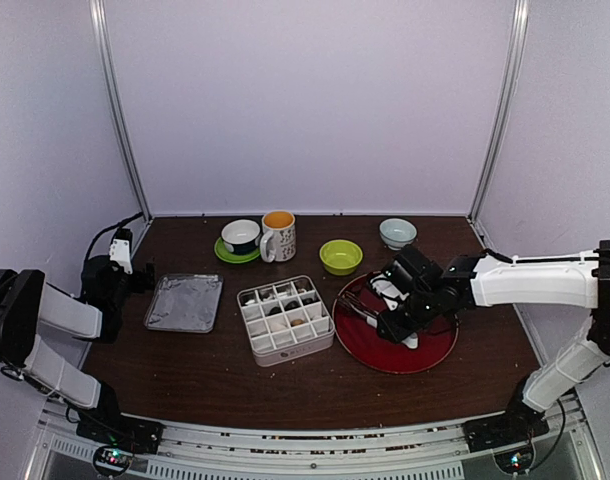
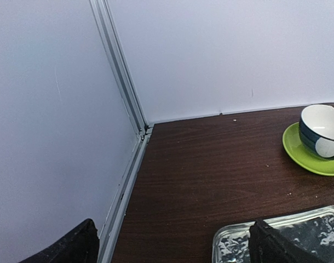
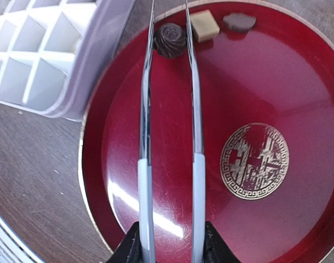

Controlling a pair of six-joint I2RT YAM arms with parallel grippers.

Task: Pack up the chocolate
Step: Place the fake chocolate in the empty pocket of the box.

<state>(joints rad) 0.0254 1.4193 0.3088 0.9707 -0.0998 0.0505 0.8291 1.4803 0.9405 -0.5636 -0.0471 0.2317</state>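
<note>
We saw the right gripper (image 3: 171, 245) clamped on the handles of the tongs (image 3: 146, 137). Their tips closely flanked a dark swirled chocolate (image 3: 170, 40) near the red plate (image 3: 254, 82) rim, beside a cream cube (image 3: 204, 25) and a grey-brown piece (image 3: 239, 21). More sweets (image 1: 275, 310) lay in the divided box (image 1: 295, 352). The left gripper (image 2: 175, 244) gaped wide open by the foil tray (image 2: 232, 236).

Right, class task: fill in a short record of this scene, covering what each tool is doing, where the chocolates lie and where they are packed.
right tool: shut on the metal tongs, over the red plate
tong tips: either side of a dark swirled chocolate near the plate's edge
other sweets on plate: cream cube and flat brown piece, beside the swirl
packing: white divided box next to the plate, a few cells filled
left tool: open, by the foil tray
</note>
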